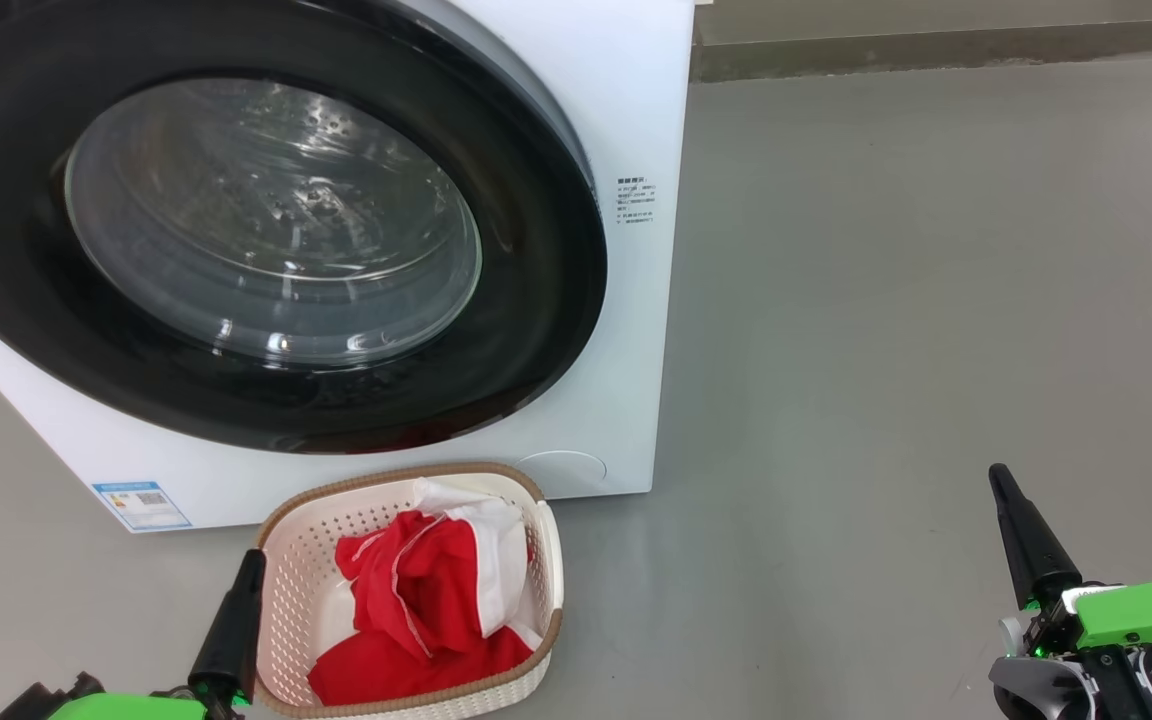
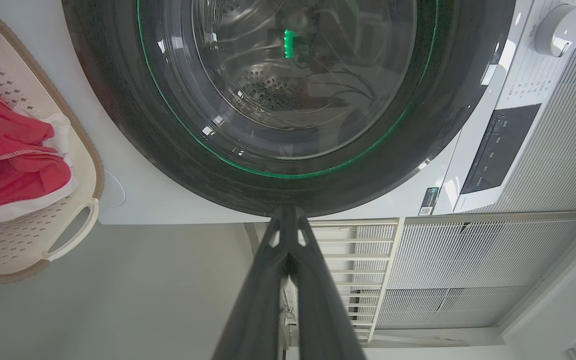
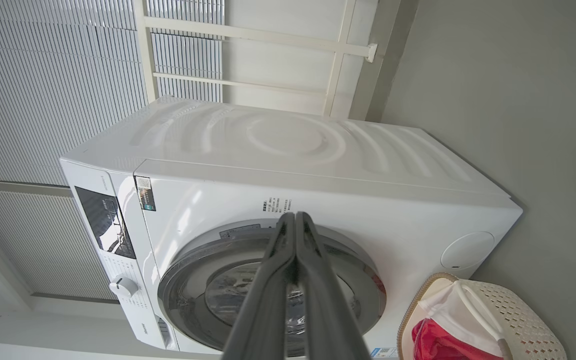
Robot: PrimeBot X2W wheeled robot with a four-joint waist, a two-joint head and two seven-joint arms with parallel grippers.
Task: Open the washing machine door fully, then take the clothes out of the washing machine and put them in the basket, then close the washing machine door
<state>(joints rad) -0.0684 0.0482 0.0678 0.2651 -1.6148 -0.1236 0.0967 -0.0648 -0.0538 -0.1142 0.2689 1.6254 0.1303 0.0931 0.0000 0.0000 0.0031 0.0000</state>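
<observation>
1 basket [image 1: 298, 585], long axis toward washing machine [image 1: 626, 110]

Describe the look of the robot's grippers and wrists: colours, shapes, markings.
The left gripper and right gripper each have two long black fingers tapering to rounded tips. Bright green housings sit behind them; the right also has pale grey casing. A small white strip is visible on the right green housing.
</observation>
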